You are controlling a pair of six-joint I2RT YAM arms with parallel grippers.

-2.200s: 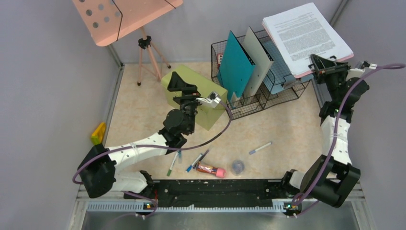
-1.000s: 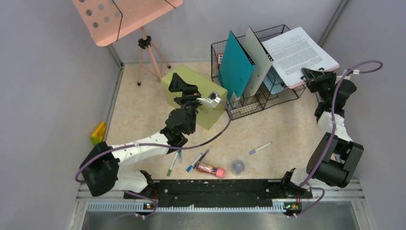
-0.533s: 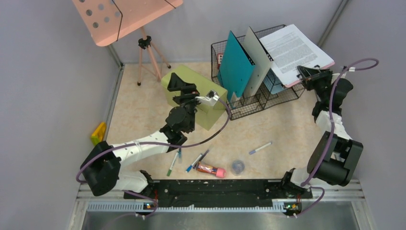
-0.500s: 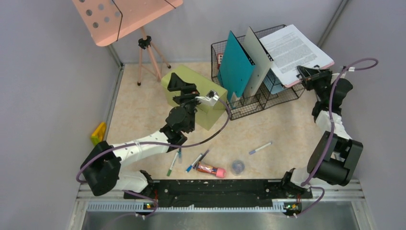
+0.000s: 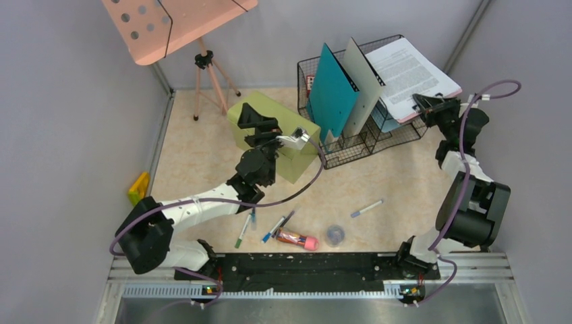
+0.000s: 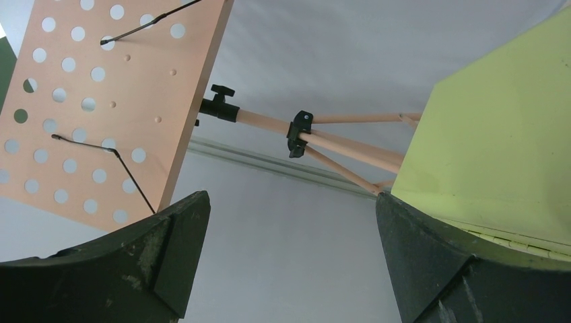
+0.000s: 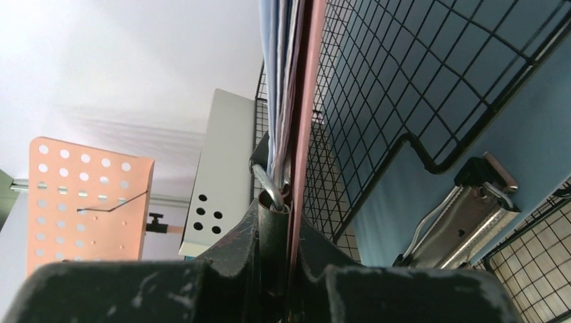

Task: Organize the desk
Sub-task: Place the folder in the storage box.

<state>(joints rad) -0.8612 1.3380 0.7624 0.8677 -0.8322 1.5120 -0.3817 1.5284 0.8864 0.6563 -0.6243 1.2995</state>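
Observation:
My right gripper (image 5: 422, 103) (image 7: 283, 203) is shut on the clip end of a pink clipboard (image 5: 413, 73) (image 7: 306, 81) that carries a stack of printed papers (image 7: 276, 67). The clipboard hangs tilted over the right end of the black wire organizer (image 5: 378, 131) (image 7: 404, 87) at the back of the beige desk (image 5: 202, 155). My left gripper (image 5: 258, 129) (image 6: 291, 196) is open and empty, raised over the left part of the olive-green box (image 5: 297, 160) (image 6: 498, 134).
A teal folder (image 5: 332, 94) and a grey folder (image 5: 363, 75) stand in the organizer. Pens (image 5: 366, 208) (image 5: 276, 227), a red-pink tube (image 5: 297, 237) and a small round cap (image 5: 335, 235) lie near the front rail. A yellow object (image 5: 139, 187) sits left. A pink music stand (image 5: 168, 23) stands back left.
My right arm has carried the clipboard left and down from the right wall, over the organizer's right end. The left arm has barely shifted.

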